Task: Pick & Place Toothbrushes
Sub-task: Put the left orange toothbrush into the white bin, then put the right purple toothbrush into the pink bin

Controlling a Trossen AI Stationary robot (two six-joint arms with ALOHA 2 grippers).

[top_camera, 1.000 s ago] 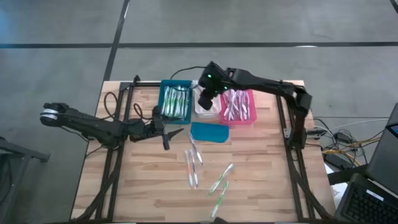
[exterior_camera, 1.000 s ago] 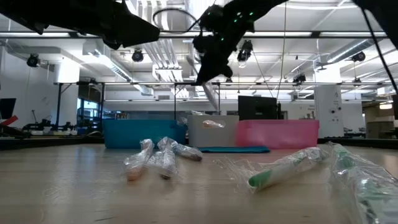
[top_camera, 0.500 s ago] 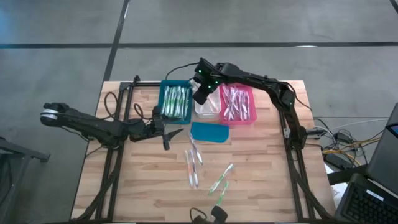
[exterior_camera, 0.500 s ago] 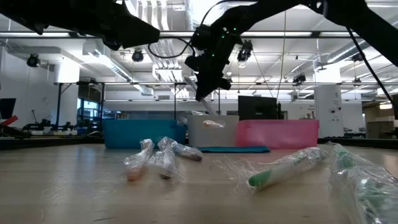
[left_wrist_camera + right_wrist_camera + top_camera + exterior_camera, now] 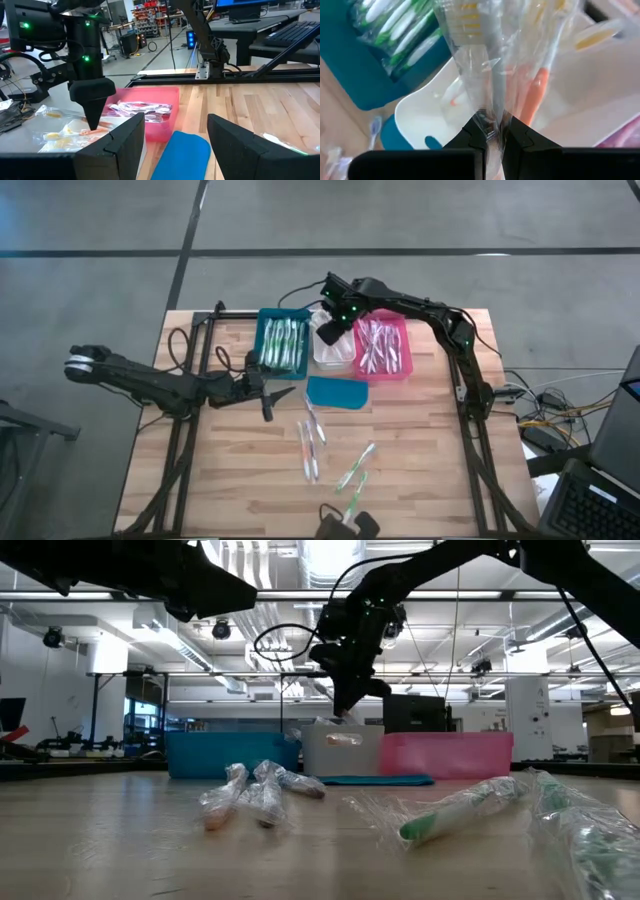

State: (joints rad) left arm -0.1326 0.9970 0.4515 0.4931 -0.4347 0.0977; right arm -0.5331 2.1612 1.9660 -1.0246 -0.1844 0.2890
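Note:
My right gripper (image 5: 327,335) points steeply down over the white bin (image 5: 338,356), shut on a toothbrush with an orange handle (image 5: 540,90) in a clear wrapper. The white bin stands between a teal bin (image 5: 283,343) of green toothbrushes and a pink bin (image 5: 384,350) of pink ones. Several wrapped toothbrushes (image 5: 312,442) lie loose on the wooden table, more (image 5: 354,470) toward the near edge. My left gripper (image 5: 278,400) hovers open and level, left of the teal lid (image 5: 336,392). My right gripper pinches the clear wrapper (image 5: 487,107) of the orange toothbrush between its two fingertips, at one end of the pack. The fingers come from above, slanting down. The pack hangs below them into the white bin; whether its lower end rests there I cannot tell.
The three bins stand side by side at the table's far edge inside a black frame (image 5: 215,320). The flat teal lid lies just in front of the white bin. Cables (image 5: 185,340) run along the far left.
My right gripper has come down toward the white bin and tipped to point more steeply down, rolling a little. It stays shut on the wrapped toothbrush, which has sunk with it to the bin.

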